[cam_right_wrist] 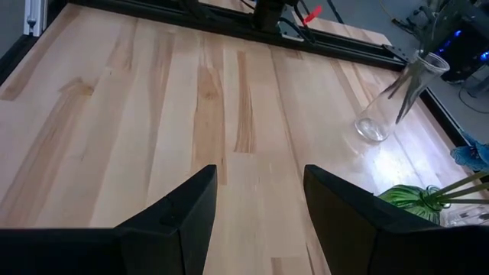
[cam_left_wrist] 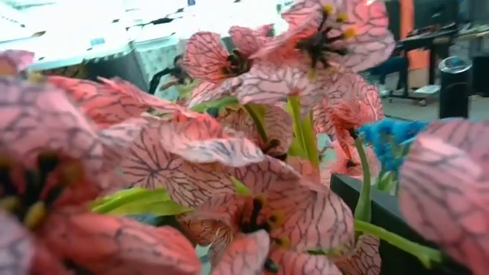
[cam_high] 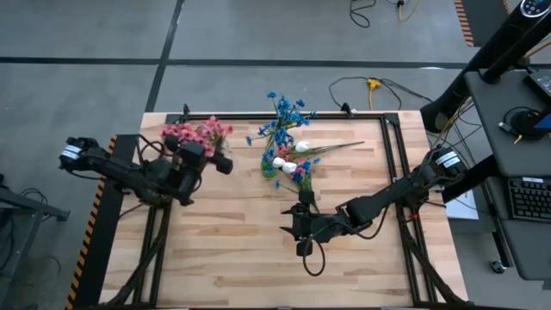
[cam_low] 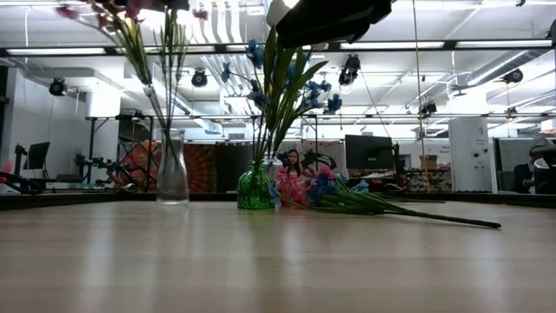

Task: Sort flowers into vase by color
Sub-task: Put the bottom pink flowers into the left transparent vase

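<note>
A clear glass vase (cam_low: 172,178) stands at the table's far left and holds pink flowers (cam_high: 196,133) by their stems. My left gripper (cam_high: 215,162) hovers level right beside those blossoms, and they fill the left wrist view (cam_left_wrist: 252,176). A green vase (cam_low: 254,187) at the far middle holds blue flowers (cam_high: 284,116). Loose sprigs with white, pink and blue blossoms (cam_high: 301,155) lie flat on the table beside it. My right gripper (cam_right_wrist: 260,221) hangs open and empty above bare wood, nearer than the green vase.
A long green stem (cam_low: 452,217) of the loose sprigs trails toward the table's right. Black rails (cam_high: 392,164) frame the table on the left, right and far sides. Bare wood (cam_high: 232,250) spreads across the near half. Cables and a desk lie beyond the right edge.
</note>
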Motion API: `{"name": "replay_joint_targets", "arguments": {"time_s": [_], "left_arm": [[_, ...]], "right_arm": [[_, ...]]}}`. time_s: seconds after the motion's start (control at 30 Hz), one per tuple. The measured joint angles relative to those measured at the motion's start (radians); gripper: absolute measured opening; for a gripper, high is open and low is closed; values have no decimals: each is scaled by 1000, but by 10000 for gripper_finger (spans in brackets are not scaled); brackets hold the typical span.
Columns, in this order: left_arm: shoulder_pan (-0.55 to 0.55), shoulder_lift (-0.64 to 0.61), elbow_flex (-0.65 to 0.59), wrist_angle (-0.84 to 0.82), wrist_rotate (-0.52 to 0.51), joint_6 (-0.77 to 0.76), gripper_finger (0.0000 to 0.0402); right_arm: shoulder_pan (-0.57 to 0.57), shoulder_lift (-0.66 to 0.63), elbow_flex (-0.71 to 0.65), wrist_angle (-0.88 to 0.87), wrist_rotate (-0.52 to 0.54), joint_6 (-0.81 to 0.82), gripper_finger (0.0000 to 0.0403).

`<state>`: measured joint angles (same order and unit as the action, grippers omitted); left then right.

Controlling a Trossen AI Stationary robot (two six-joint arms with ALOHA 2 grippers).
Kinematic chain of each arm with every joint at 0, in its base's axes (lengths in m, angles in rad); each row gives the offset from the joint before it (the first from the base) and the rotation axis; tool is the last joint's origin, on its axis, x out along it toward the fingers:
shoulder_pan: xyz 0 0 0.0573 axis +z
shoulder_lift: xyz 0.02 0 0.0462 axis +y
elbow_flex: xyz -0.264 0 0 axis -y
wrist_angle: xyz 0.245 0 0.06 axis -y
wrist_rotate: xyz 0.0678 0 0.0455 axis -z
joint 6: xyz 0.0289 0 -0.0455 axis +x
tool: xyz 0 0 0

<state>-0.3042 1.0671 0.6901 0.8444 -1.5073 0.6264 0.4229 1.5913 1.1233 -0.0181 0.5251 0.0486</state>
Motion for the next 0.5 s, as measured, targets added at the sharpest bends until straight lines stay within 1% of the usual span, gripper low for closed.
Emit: {"name": "replay_joint_targets", "arguments": {"time_s": [0.1, 0.23, 0.5], "left_arm": [[0, 21, 18, -3, 25, 4, 262], [0, 40, 36, -5, -18, 17, 262], [0, 55, 36, -5, -39, 19, 264]], "right_arm": [[0, 0, 0, 0, 0, 0, 189], [0, 0, 0, 0, 0, 0, 189], [0, 0, 0, 0, 0, -7, 190]]}}
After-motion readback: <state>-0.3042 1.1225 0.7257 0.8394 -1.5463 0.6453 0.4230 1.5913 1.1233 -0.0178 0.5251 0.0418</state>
